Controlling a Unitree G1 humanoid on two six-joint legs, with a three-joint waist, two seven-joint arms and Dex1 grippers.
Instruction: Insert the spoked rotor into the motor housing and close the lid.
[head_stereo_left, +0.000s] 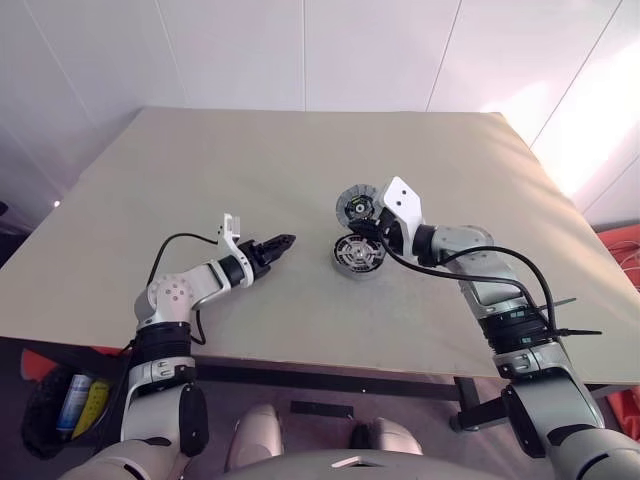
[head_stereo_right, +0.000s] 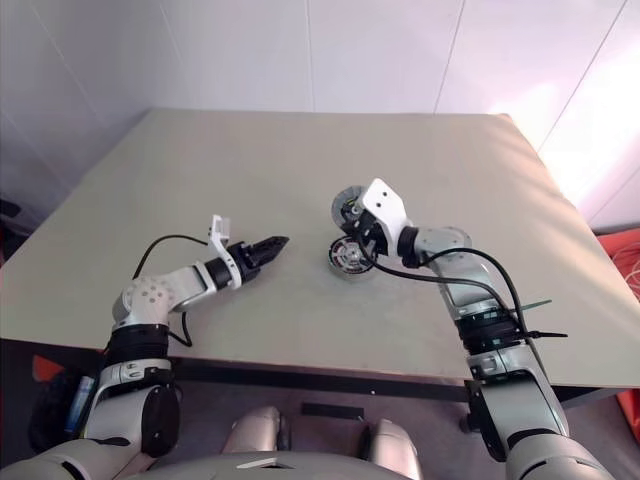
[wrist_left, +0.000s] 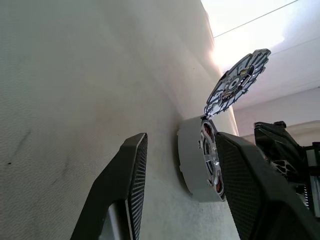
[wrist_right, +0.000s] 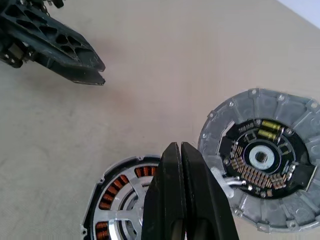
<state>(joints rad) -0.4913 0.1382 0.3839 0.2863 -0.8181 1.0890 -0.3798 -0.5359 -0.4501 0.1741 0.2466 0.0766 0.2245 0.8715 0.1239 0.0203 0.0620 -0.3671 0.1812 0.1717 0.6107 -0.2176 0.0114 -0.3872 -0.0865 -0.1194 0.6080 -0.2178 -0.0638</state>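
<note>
— Housing first: where does the round grey metal motor housing (wrist_right: 117, 200) with its ring of copper-brown windings sit?

— Flat on the pale beige tabletop (head_stereo_left: 300, 180), near the middle and towards the right arm. A silvery spoked face (wrist_right: 131, 196) shows inside it, over the windings; I take that for the spoked rotor, seated in the cup.

— And the round grey lid (wrist_right: 260, 160)?

— Joined to the housing's far edge and standing open, tilted up, its dark centre ringed by small components and facing the right arm.

— How is the right tool (wrist_right: 181, 147) set?

— Its two black fingers are pressed together with nothing between them. The tips hang over the housing's edge beside the hinge; whether they touch metal I cannot tell.

— The left tool (head_stereo_left: 285, 242)?

— Partly parted, holding nothing, pointing at the housing from the left and apart from it, with bare tabletop between.
</note>
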